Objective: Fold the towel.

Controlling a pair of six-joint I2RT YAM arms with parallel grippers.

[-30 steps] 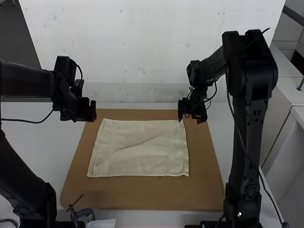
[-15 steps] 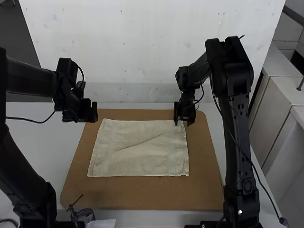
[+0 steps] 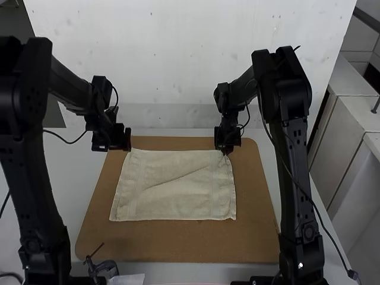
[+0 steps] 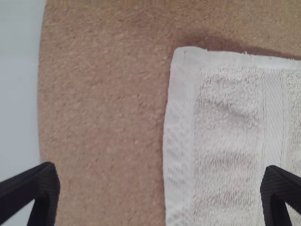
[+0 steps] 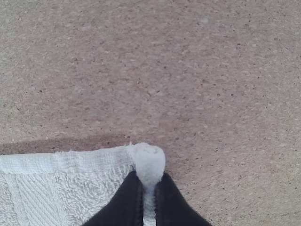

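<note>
The cream towel (image 3: 175, 187) lies spread with a diagonal crease on the brown board. My left gripper (image 3: 127, 140) is at its far left corner in the high view; my right gripper (image 3: 225, 148) is at its far right corner. In the left wrist view the left gripper (image 4: 160, 188) stands open, fingers wide apart over the board and the towel (image 4: 225, 141), its left edge between them. The right wrist view has the right gripper (image 5: 149, 183) shut on the towel's corner, which bulges up between the fingertips beside the flat towel (image 5: 89, 188).
The brown board (image 3: 178, 243) extends around the towel on the white table (image 3: 53, 178). Near the board's front left edge are a small dark clamp-like object (image 3: 104, 268) and a white paper piece (image 3: 127, 279). A pale wall (image 3: 178, 59) rises behind.
The left gripper has moved right to the towel's far left corner. The right gripper has moved left from beyond the far right corner and now holds that corner.
</note>
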